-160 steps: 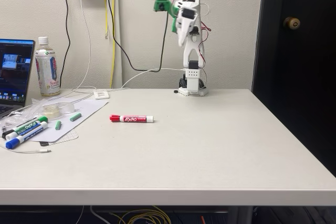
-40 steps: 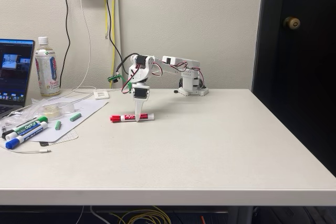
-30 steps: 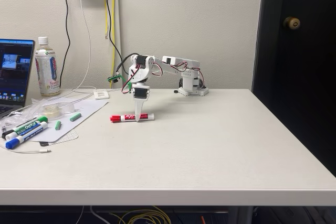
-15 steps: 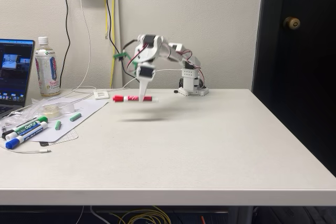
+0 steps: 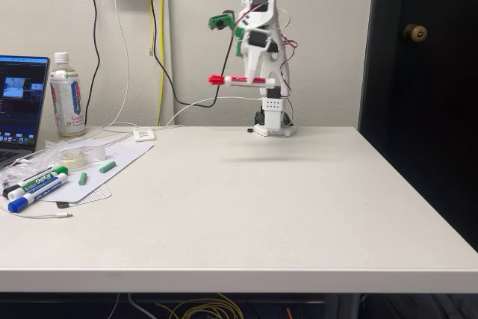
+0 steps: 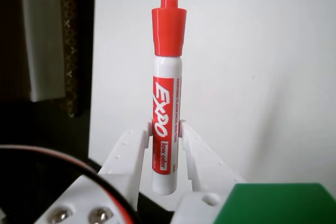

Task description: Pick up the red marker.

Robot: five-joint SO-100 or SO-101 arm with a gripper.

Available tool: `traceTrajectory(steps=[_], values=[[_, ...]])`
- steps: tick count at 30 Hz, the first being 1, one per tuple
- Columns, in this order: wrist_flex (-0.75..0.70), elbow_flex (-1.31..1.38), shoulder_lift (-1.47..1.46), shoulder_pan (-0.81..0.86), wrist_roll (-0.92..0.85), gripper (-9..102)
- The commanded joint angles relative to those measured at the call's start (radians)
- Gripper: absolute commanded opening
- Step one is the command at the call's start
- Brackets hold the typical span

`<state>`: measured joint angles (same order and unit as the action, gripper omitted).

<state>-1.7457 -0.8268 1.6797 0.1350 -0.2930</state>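
My gripper [image 5: 260, 80] is clamped on the red marker [image 5: 237, 79], holding it level, high above the surface [image 5: 284, 199], in front of the wall. In the wrist view my gripper [image 6: 166, 129] pinches the red marker [image 6: 167, 93] on its label's lower half, cap pointing away. The green-capped marker [image 5: 41, 180] and blue-capped marker [image 5: 33, 196] lie at the surface's left edge.

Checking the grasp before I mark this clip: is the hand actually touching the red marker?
Touching. The wrist view shows both fingers of the hand pressed against the red marker barrel; the fixed view shows the marker held level, well above the table.
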Motion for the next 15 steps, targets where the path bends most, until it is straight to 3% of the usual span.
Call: traceTrajectory(steps=[1,8,15], values=[[0.014,-0.003,0.166,-0.048,0.069,0],[0.040,-0.095,0.310,-0.163,0.153,0],[0.327,-0.675,0.733,-0.212,0.167,0]])
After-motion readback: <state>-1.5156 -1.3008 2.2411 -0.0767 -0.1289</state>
